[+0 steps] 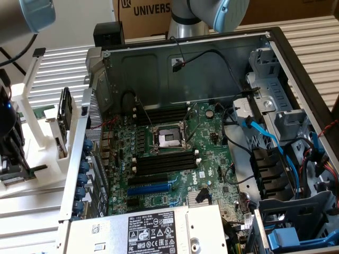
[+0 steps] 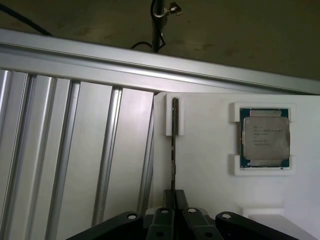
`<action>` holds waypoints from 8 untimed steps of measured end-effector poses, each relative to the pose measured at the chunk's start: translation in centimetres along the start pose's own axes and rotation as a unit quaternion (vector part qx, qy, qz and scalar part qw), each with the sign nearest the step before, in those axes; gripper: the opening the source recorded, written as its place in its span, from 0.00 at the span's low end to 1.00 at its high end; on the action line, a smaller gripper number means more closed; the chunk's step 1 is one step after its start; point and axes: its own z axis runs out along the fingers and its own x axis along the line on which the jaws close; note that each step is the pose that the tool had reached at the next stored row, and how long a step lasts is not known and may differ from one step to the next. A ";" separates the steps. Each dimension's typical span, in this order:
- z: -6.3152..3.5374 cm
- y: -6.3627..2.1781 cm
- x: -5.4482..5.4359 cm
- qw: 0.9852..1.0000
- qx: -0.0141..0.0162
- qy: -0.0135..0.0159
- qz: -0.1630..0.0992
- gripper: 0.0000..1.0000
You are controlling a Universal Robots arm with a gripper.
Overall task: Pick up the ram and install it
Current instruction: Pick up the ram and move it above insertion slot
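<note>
The ram (image 2: 174,145) stands on edge in a clip on the white tray (image 2: 210,165), beside the processor (image 2: 265,138), leaving its thin faces free for me to pinch. The gripper (image 2: 174,196) sits around its middle, jaws drawn narrow and apparently clamped on it, though the contact is half hidden.

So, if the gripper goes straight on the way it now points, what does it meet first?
The ram: the gripper looks closed around its middle. Straight past that is the white holder in which the ram stands, though depth is hard to judge.
</note>
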 end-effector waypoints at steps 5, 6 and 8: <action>-0.77 0.21 0.0 1.000 0.001 0.000 0.000 0.13; -0.99 0.24 0.0 1.000 0.001 0.000 0.000 0.13; -1.49 0.30 -0.1 1.000 0.001 0.000 0.000 0.13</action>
